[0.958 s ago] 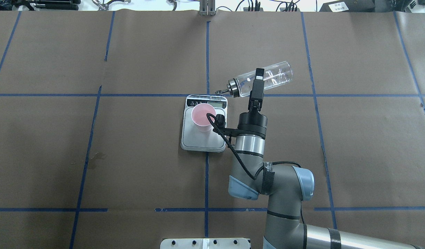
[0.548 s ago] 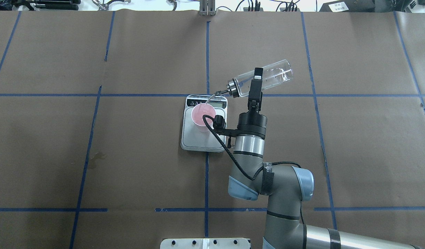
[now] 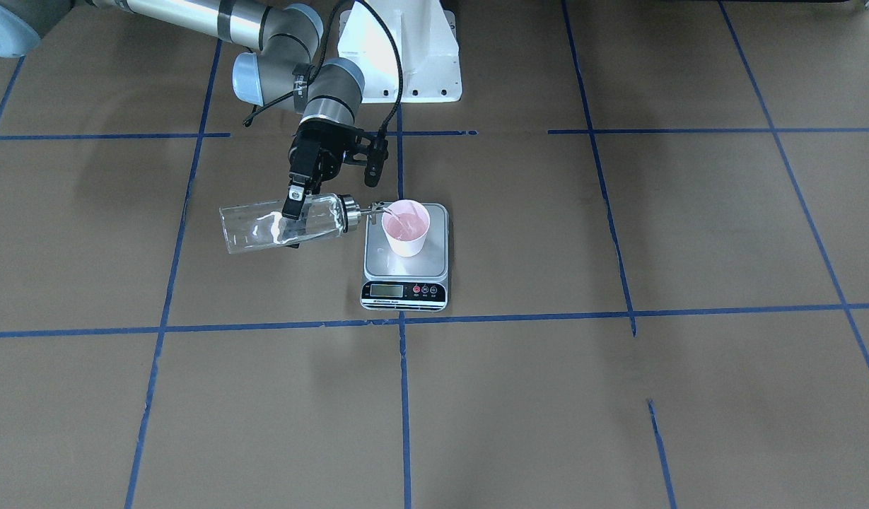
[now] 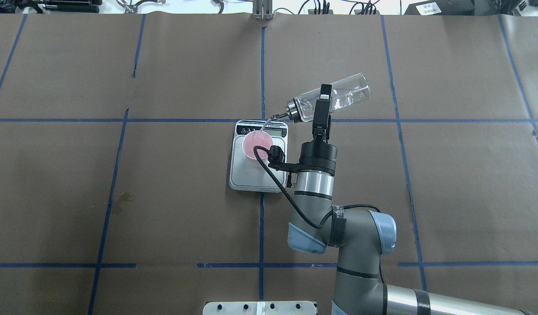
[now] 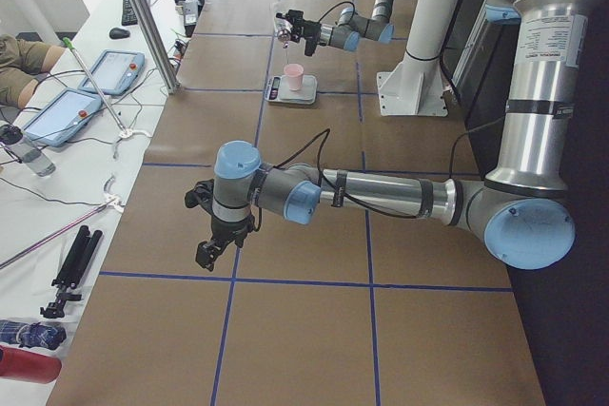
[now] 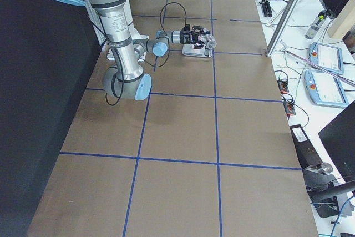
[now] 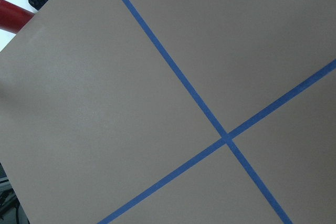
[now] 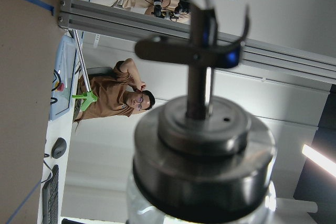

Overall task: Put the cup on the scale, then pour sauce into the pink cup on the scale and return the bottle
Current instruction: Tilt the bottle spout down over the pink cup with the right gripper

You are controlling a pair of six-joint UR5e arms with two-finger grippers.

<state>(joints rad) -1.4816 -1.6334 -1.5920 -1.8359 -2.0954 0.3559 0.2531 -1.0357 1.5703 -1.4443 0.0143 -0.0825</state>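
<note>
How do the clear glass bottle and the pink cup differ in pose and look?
The clear glass bottle is tilted, spout down, held aloft by the right tool; the small pink paper cup stands upright on the steel scale. The bottle is transparent, the cup opaque.

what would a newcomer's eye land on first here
First the clear bottle, tilted spout-down in the right gripper just right of the table's centre, with a thin stream of sauce running from its spout. Then the pink cup catching that stream, upright on the silver scale at the middle of the brown, blue-taped table.
</note>
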